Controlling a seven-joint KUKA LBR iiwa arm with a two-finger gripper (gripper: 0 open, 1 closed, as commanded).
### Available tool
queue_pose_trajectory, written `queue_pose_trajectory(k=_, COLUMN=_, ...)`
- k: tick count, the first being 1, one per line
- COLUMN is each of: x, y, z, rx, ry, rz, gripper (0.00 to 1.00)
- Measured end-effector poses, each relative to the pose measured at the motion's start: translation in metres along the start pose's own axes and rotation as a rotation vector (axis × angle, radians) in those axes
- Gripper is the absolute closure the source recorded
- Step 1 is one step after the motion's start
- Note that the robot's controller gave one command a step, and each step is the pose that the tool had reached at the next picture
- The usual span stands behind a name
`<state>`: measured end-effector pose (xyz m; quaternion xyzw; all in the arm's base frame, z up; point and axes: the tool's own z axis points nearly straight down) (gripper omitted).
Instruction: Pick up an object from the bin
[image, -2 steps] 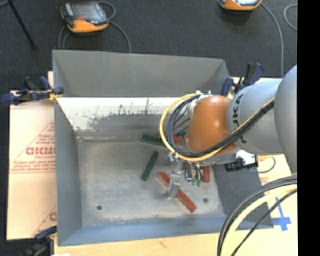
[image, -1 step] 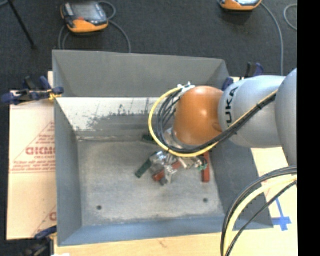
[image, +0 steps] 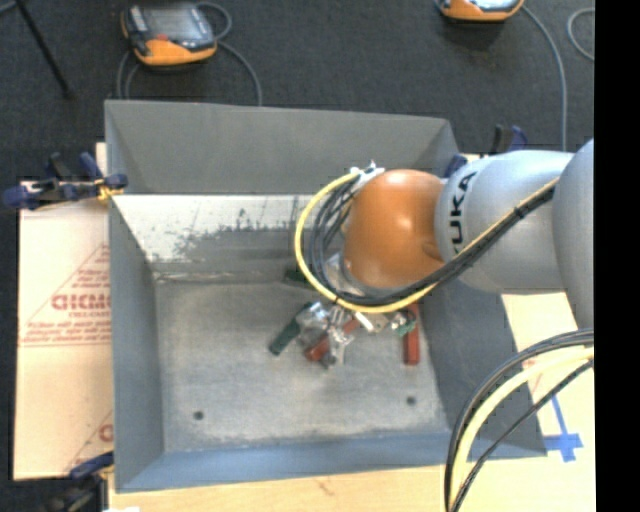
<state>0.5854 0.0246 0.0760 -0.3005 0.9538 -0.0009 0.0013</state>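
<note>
The hand (image: 328, 333) is down beside a dark green stick (image: 284, 341) and small red piece (image: 320, 352); how open, I can't tell. Crowded, it could snag both.

Item 1: green stick (image: 284, 341). Dark green, slim, elongated. Lies flat about the middle of the floor of the grey metal bin (image: 130, 330), on a slant, one end towards the bin's front-left corner, the other towards the bin's centre.

Item 2: red-brown piece (image: 318, 351). Small, dark red, shape partly hidden. Lies at the bin's centre, just beside the inner end of the green stick; contact cannot be told.

Item 3: red-brown stick (image: 409, 347). Short, slim. Lies flat on the right part of the bin's floor, near the right wall, its length running back to front.

Item 4: dark green scrap (image: 296, 275). Lies at the foot of the bin's back wall, mostly hidden.
</note>
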Motion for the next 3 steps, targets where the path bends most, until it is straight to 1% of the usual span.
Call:
queue_pose_trajectory(k=1, x=-0.004, y=0.000, z=0.000, rx=-0.001, ry=-0.002, rz=-0.116, gripper=1.00)
queue_pose_trajectory(k=2, x=-0.003, y=-0.001, z=-0.003, rx=-0.001, ry=-0.002, rz=-0.178, gripper=1.00)
queue_pose_trajectory(k=3, x=-0.001, y=0.000, z=-0.012, rx=-0.005, ry=0.004, rz=-0.178, gripper=1.00)
